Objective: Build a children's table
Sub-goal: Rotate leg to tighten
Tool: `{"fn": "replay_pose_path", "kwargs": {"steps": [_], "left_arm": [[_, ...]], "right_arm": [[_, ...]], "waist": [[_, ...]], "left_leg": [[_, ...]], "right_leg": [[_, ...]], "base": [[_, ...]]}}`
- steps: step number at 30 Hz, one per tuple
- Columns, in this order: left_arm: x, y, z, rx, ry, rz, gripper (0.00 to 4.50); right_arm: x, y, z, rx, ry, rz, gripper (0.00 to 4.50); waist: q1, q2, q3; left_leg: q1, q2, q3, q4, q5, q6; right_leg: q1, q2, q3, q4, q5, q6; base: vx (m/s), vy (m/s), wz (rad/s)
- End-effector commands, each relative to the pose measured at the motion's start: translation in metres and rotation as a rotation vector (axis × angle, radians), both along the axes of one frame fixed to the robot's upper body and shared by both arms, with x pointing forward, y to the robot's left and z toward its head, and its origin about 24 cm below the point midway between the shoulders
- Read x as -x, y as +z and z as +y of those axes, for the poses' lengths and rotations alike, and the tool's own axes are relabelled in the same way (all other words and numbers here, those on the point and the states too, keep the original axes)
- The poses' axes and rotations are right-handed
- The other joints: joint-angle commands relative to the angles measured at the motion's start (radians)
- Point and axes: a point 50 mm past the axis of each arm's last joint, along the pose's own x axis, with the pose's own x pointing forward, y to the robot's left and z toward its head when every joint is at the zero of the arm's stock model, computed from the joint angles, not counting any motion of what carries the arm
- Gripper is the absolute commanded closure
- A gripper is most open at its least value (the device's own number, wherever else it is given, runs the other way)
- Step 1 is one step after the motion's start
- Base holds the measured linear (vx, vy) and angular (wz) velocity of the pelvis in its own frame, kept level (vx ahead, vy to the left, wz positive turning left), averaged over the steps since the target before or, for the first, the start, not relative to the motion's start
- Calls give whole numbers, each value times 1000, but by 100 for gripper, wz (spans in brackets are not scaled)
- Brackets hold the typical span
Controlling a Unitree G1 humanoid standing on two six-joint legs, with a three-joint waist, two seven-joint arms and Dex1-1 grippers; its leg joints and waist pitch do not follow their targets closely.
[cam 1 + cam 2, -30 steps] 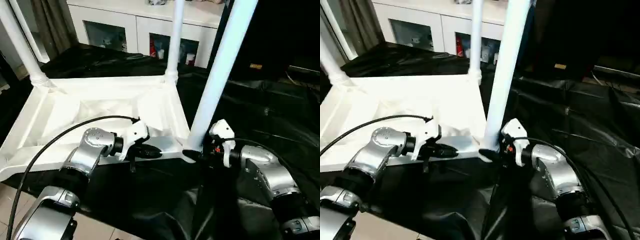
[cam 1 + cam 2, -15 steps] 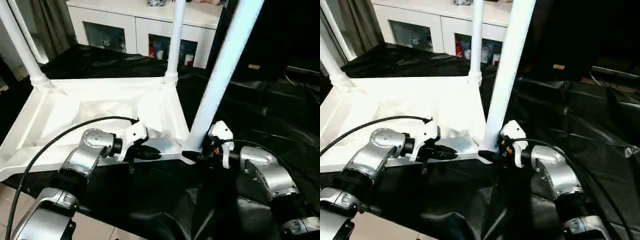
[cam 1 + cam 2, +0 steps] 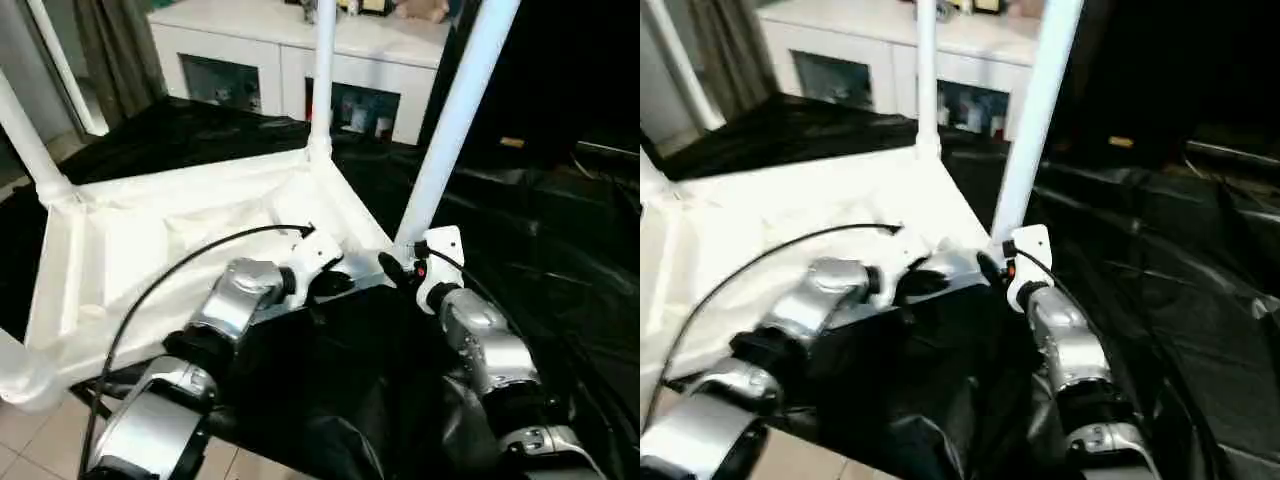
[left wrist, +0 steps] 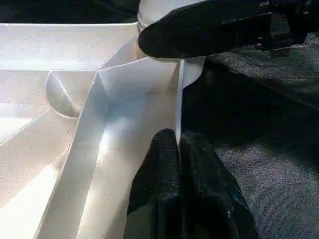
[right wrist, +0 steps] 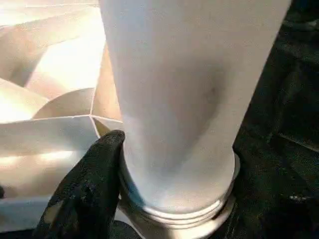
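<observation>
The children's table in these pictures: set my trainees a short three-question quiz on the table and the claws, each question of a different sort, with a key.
1. True or false: the tabletop lies with its ribbed underside up.
2. What does the left claw pinch? A) a leg B) the tabletop's rim wall C) the black sheet
3. Fill in: the right claw sits at the base of the near ____.

Key: 1 true; 2 B; 3 leg.

White tabletop [image 3: 150,250] upside down, legs [image 3: 455,120] upright in corner sockets
</observation>
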Motion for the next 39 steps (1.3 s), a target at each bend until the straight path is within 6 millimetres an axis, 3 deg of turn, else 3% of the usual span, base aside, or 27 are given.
{"fn": "replay_pose_path", "kwargs": {"steps": [1, 4, 6, 9, 11, 16, 20, 24, 26, 29, 31, 34, 39], "left_arm": [[0, -10, 1, -12, 77, 20, 450], [-2, -7, 7, -16, 70, 0, 450], [-1, -6, 10, -8, 51, 4, 450], [2, -6, 20, -11, 0, 21, 450], [4, -7, 27, -15, -39, 29, 450], [14, -5, 39, 11, -162, 55, 450], [23, -2, 47, 41, -263, 90, 450], [28, 0, 54, 52, -316, 118, 450], [28, 0, 55, 56, -316, 117, 450], [28, -1, 59, 41, -309, 121, 450], [29, -1, 59, 41, -308, 121, 450], [29, 0, 60, 42, -306, 123, 450], [30, -1, 60, 43, -312, 130, 450]], "right_arm": [[8, -12, 27, -51, 84, 60, 105], [5, -8, 24, -52, 86, 48, 87], [3, -5, 19, -40, 87, 37, 67], [3, 3, 9, -34, 198, 15, 61], [5, 8, 2, -12, 302, 1, 61], [14, 15, -15, 39, 471, 0, 61], [18, 19, -25, 39, 541, 18, 61], [23, 23, -26, 35, 627, 20, 61], [25, 23, -25, 30, 652, 24, 61], [30, 18, -24, 39, 682, 57, 61], [30, 17, -24, 26, 683, 60, 88], [30, 18, -24, 13, 686, 61, 107], [31, 18, -24, 6, 691, 63, 137]], "waist": [[-6, 0, -38], [-9, -4, -38], [-8, -5, -37], [-8, -5, -37], [-7, -7, -39], [-4, -7, -47], [3, -6, -58], [15, -3, -59], [20, -3, -54], [20, -4, -47], [18, -5, -47], [13, -5, -48], [11, -5, -50]], "left_leg": [[11, 61, -38, -91, -356, -17], [5, 60, -40, -92, -357, -11], [8, 60, -40, -91, -363, -8], [6, 61, -40, -92, -361, -3], [-1, 63, -40, -91, -321, 13], [-4, 62, -32, -82, -228, 47], [-5, 63, -25, -69, -91, 101], [-7, 68, -20, -61, -33, 145], [-6, 70, -19, -65, -78, 132], [-5, 70, -21, -72, -162, 77], [-4, 69, -24, -74, -189, 54], [-5, 68, -25, -74, -180, 45], [-6, 66, -24, -70, -146, 64]], "right_leg": [[14, -66, 50, -94, -373, -166], [18, -70, 49, -95, -398, -160], [14, -72, 50, -99, -436, -150], [15, -71, 50, -100, -437, -148], [24, -71, 50, -92, -370, -163], [32, -70, 51, -75, -221, -215], [39, -68, 50, -46, 5, -292], [35, -62, 44, -32, 106, -320], [34, -64, 43, -40, 28, -314], [30, -66, 46, -54, -118, -284], [29, -68, 48, -58, -166, -266], [29, -67, 49, -58, -160, -256], [31, -66, 49, -51, -94, -273]], "base": [[0, 0, 0], [0, 0, 0], [0, 0, 0], [0, 0, 0], [0, 0, 0], [0, 0, 0], [0, 0, 0], [0, 0, 0], [0, 0, 0], [0, 0, 0], [0, 0, 0], [0, 0, 0], [0, 0, 0]]}}
